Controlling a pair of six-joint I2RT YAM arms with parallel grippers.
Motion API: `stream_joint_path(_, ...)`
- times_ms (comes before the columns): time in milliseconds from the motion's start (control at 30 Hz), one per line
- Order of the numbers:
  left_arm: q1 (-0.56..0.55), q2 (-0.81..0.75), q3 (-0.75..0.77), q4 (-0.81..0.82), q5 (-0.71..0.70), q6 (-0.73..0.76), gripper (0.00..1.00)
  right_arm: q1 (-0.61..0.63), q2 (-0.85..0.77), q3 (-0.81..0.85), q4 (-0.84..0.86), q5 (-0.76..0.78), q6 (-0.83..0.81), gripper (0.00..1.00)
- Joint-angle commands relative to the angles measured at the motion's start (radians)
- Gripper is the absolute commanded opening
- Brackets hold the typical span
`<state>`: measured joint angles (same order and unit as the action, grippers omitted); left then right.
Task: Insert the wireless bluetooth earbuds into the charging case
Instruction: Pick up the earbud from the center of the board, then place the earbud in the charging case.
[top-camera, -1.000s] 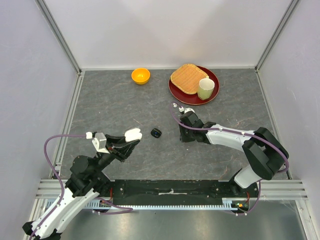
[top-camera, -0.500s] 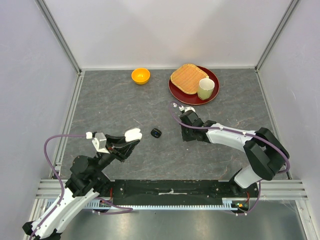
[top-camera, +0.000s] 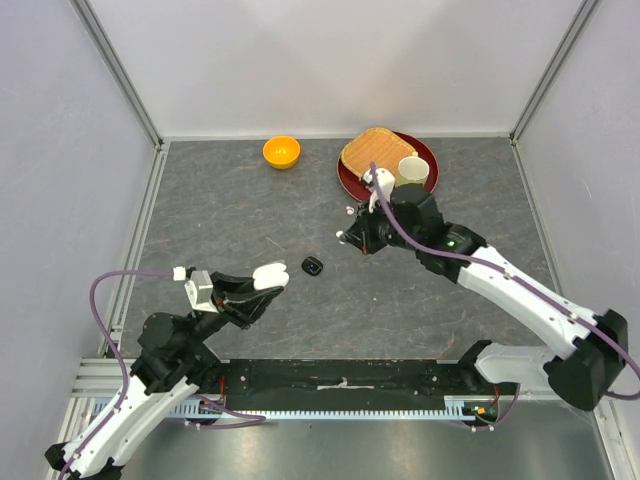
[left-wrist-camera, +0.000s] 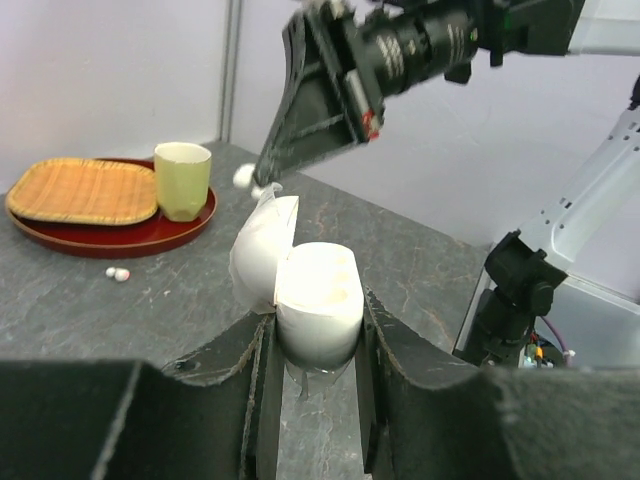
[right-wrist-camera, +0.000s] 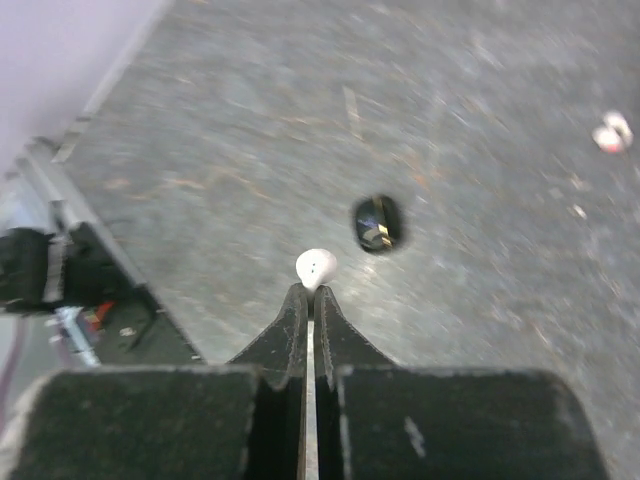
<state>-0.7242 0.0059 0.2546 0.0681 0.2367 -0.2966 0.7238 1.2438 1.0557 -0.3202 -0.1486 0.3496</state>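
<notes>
White earbud (right-wrist-camera: 316, 266) is pinched tight in the tips of the right tool (right-wrist-camera: 310, 293), over the middle of the desk (top-camera: 220, 200). The left tool (left-wrist-camera: 315, 335) squeezes the open charging case (left-wrist-camera: 318, 290) by the near edge. Next, the earbud likely needs lining up with its cup.

No legible text, label, brand, number or sign in any view. Charging case (left-wrist-camera: 318, 300): visible faces plain white, no print. Cup (left-wrist-camera: 183, 180) at table's far edge: plain, no marking.
</notes>
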Motion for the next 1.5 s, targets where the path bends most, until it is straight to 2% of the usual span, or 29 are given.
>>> stream_joint_path(0, 0.000, -0.053, -0.005, 0.104, 0.099, 0.056, 0.02, 0.002, -0.085, 0.119, -0.003, -0.287, -0.066, 0.00)
stream_joint_path(33, 0.000, -0.046, -0.005, 0.116, 0.117, 0.059, 0.02, 0.002, -0.089, 0.134, -0.005, -0.369, -0.069, 0.00)
stream_joint_path(133, -0.001, -0.021, 0.000, 0.177, 0.183, 0.070, 0.02, 0.000, -0.096, 0.196, -0.011, -0.492, -0.072, 0.00)
stream_joint_path(267, -0.001, 0.084, 0.029, 0.223, 0.279, 0.076, 0.02, 0.003, -0.093, 0.259, -0.017, -0.678, -0.073, 0.00)
stream_joint_path(433, 0.000, 0.193, 0.069, 0.277, 0.352, 0.056, 0.02, 0.006, -0.106, 0.285, -0.019, -0.781, -0.089, 0.00)
stream_joint_path(600, 0.000, 0.255, 0.068, 0.348, 0.357, 0.031, 0.02, 0.012, -0.121, 0.290, -0.037, -0.844, -0.110, 0.00)
stream_joint_path(700, -0.001, 0.282, 0.069, 0.372, 0.358, 0.025, 0.02, 0.029, -0.116, 0.293, -0.072, -0.839, -0.129, 0.00)
stream_joint_path(933, -0.001, 0.328, 0.075, 0.407, 0.386, 0.005, 0.02, 0.117, -0.050, 0.348, -0.252, -0.718, -0.262, 0.00)
stream_joint_path(1200, -0.001, 0.348, 0.078, 0.415, 0.437, -0.013, 0.02, 0.186, -0.001, 0.398, -0.309, -0.606, -0.343, 0.00)
stream_joint_path(1467, -0.001, 0.361, 0.086, 0.411, 0.472, -0.032, 0.02, 0.250, 0.052, 0.434, -0.362, -0.557, -0.399, 0.00)
